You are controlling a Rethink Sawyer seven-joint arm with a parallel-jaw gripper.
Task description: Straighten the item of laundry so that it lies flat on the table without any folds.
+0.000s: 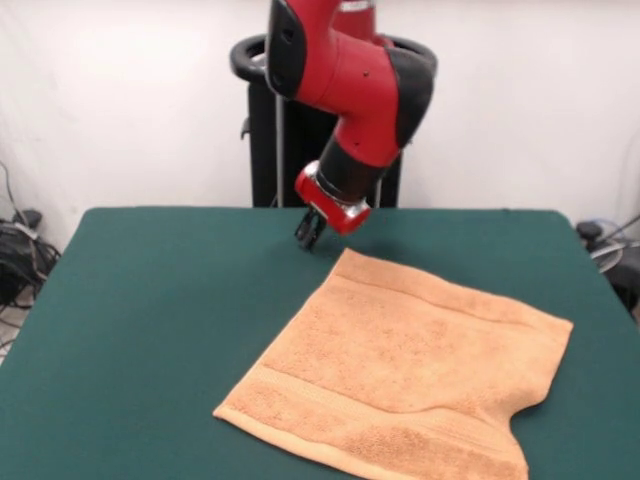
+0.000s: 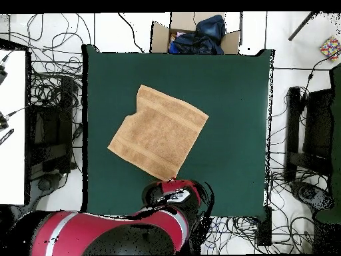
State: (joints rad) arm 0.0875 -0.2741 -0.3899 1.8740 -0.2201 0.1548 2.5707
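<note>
While the towel (image 1: 400, 375) lies angled on the table (image 1: 150, 300) — the claw (image 1: 308, 232) (grip unclear) hovers beside.

Orange-tan terry cloth towel (image 1: 400, 375): lies on the dark green felt worktop (image 1: 150, 300), turned cornerwise.
Black tool (image 1: 308, 231): above the worktop, near the towel's robot-side corner.

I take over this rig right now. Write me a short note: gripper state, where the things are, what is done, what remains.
Gripper: above the table, just beyond the towel's far corner, holding nothing; open or shut cannot be told.
Towel: lies mostly spread on the table, turned diagonally to its edges.
Done: most of the towel is flat.
Left: the towel's right edge in the front view looks drawn in, giving a notch in the outline; it probably needs pulling out flat.
</note>
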